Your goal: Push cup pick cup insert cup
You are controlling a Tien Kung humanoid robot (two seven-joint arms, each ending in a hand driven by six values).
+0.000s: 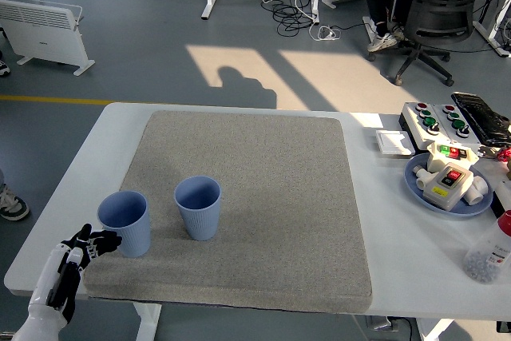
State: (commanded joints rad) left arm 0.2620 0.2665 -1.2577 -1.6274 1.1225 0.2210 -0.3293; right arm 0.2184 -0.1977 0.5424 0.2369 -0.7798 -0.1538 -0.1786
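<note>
your two ribbed blue cups (125, 222) (198, 207) stand upright, mouths up, on the grey mat (263, 165); left hand (76, 257) fingers spread beside one.

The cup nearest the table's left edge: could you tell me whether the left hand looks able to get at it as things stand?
Probably yes. The left hand sits right beside the left cup, fingertips almost at its wall, with nothing between them. The second cup stands apart on its far side.
</note>
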